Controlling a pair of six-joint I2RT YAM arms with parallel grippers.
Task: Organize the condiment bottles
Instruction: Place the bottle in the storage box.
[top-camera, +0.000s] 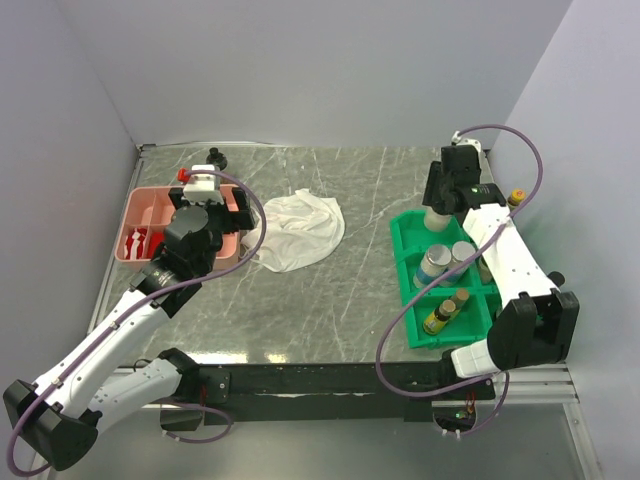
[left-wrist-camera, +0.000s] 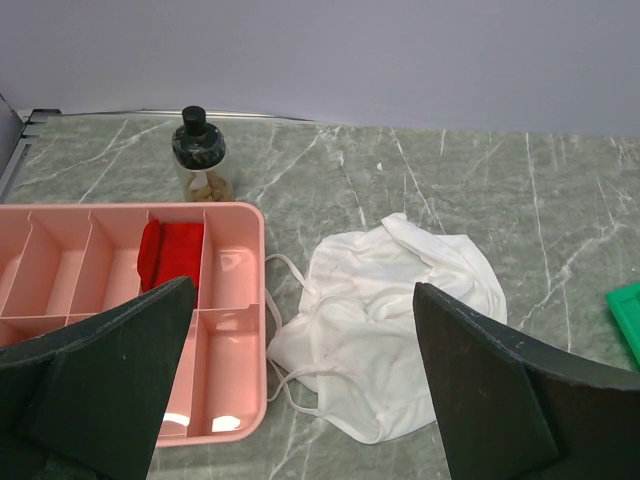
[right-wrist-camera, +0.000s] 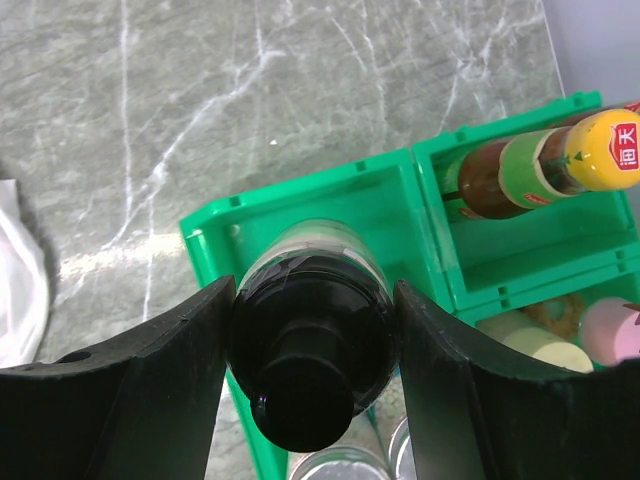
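Your right gripper (right-wrist-camera: 312, 310) is clamped on a black-capped bottle (right-wrist-camera: 300, 400), squarely between its fingers, above the green tray (right-wrist-camera: 300, 195); whether the bottle's base touches the tray floor, you can't tell. Your left gripper (left-wrist-camera: 300, 330) stands spread, a dark-capped jar (left-wrist-camera: 200, 150) well ahead of it.

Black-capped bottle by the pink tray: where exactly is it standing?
In the top view, the black-capped bottle stands alone at the far left of the table, just beyond the pink tray, with the white cloth to its right.
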